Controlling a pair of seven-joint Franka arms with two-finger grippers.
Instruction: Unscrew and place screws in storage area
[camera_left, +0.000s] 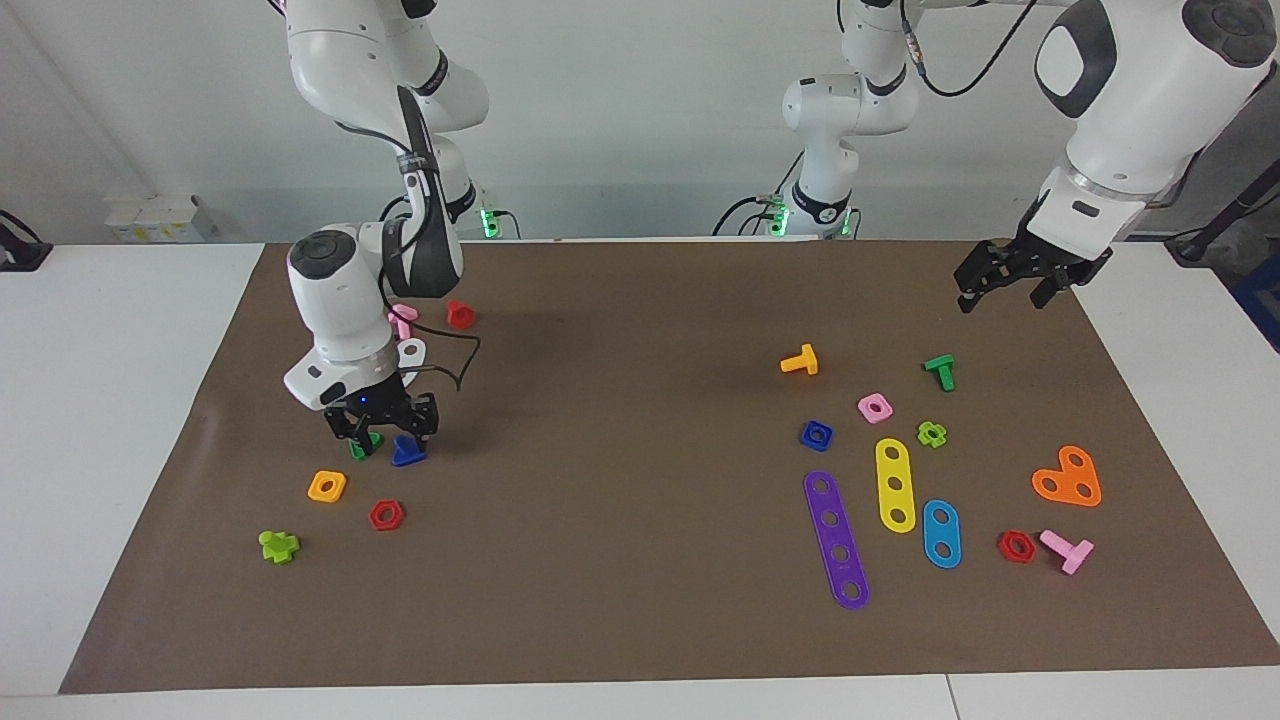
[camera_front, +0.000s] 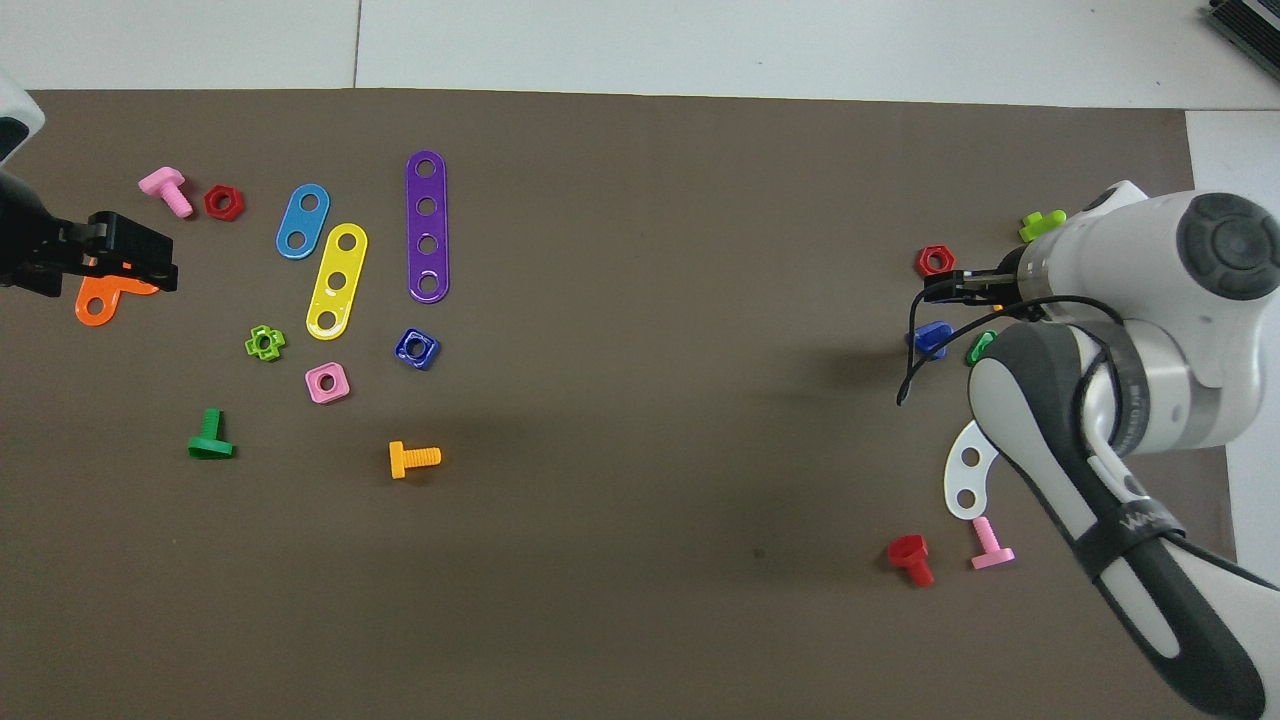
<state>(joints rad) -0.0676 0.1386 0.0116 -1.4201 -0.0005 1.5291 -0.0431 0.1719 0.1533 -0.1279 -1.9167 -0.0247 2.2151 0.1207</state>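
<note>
The right gripper hangs with its fingers spread and nothing between them, well above the dark-blue bolt, which lies on the mat beside the green triangular nut at the right arm's end. The blue square nut sits well apart toward the left arm's end, probably nearer the left gripper — released, waiting above the mat — though height makes that hard to judge.

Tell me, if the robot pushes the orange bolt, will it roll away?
Probably only a little. The orange bolt lies on its side, so its round shaft could roll, but its wide flat head would likely swing it in a curve and stop it. It looks like small plastic, so it is probably light and would slide easily on the brown mat.
</note>
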